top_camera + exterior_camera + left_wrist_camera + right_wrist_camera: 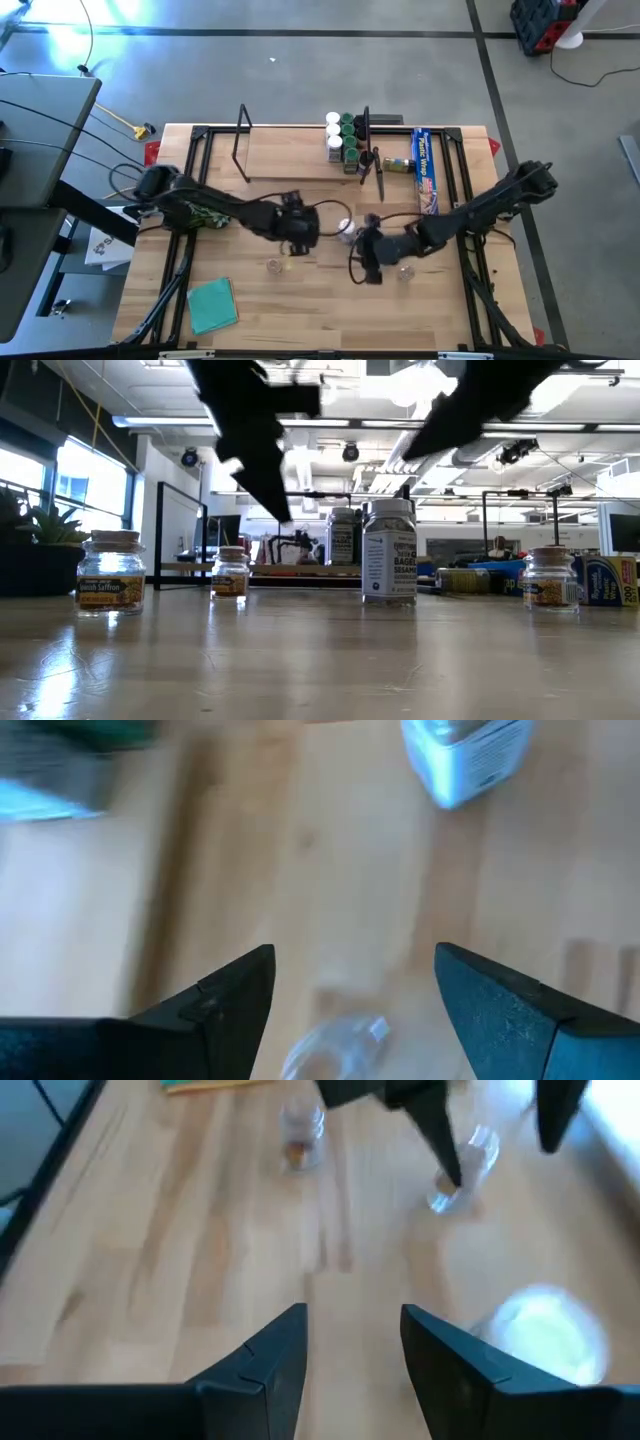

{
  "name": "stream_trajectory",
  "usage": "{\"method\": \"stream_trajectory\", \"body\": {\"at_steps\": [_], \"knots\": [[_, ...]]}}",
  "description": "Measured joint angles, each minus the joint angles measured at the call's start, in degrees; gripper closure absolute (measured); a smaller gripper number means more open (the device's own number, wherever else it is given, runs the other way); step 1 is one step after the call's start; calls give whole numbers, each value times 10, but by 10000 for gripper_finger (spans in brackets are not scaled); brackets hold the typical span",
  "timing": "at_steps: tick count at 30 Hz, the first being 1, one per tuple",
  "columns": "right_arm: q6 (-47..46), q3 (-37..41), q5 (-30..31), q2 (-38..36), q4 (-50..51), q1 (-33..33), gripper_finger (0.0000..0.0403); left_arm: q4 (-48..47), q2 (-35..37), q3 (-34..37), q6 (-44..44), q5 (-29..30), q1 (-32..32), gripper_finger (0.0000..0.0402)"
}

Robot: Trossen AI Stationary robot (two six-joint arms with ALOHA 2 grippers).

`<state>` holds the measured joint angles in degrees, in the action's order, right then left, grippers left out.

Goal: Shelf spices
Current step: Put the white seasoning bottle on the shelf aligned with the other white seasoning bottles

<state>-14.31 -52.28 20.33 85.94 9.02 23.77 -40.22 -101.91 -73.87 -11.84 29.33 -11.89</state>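
The shelf [300, 155] is a light-wood board at the table's far side, and several spice jars [343, 137] stand on its right end. More jars stand loose on the table: a white-lidded one [345, 229], a small one [274, 265] and another [405, 271]. My left gripper [355, 955] hangs open over the table's middle. A small clear jar [335, 1042] shows low between its fingers, and I see no touch. My right gripper [355, 1312] is open above bare wood, next to the white-lidded jar [540, 1330].
A long blue wrap box [425, 170] lies right of the shelf. A green leafy bunch [205, 215] lies under the left arm. A teal cloth [212, 303] is at the near left. The shelf's black wire uprights [243, 140] rise at its ends.
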Motion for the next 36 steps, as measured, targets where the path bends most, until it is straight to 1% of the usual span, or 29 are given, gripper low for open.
{"method": "stream_trajectory", "body": {"at_steps": [1,3,5,7,9,10,13,16,19,21,26,29,33,36], "knots": [[25,-10,0,-5,13,-11,247,-27,14,0,-13,28,-11,134],[67,-29,-23,-11,52,-47,247,-73,45,12,-48,87,-30,134],[120,-48,-76,-13,81,-89,243,-107,86,42,-92,119,-45,134],[172,-64,-139,-14,104,-133,230,-113,133,82,-133,120,-53,134],[223,-76,-201,-13,122,-175,209,-111,183,125,-165,107,-57,134],[245,-81,-222,-13,130,-192,195,-105,208,144,-182,100,-60,134],[319,-84,-259,-13,146,-231,144,-93,272,196,-231,87,-66,134],[366,-84,-309,-8,146,-252,94,-87,322,235,-269,90,-69,134],[373,-84,-342,14,147,-259,62,-73,356,265,-280,105,-69,134],[369,-84,-350,33,146,-261,53,-61,372,277,-273,118,-69,134],[351,-84,-349,68,133,-260,51,-43,393,284,-230,132,-58,134],[321,-84,-344,78,130,-259,63,-41,396,284,-209,133,-51,134],[302,-84,-320,82,134,-248,107,-27,396,284,-195,133,-49,134],[296,-83,-296,82,134,-236,157,-24,396,284,-195,133,-49,134]]}}
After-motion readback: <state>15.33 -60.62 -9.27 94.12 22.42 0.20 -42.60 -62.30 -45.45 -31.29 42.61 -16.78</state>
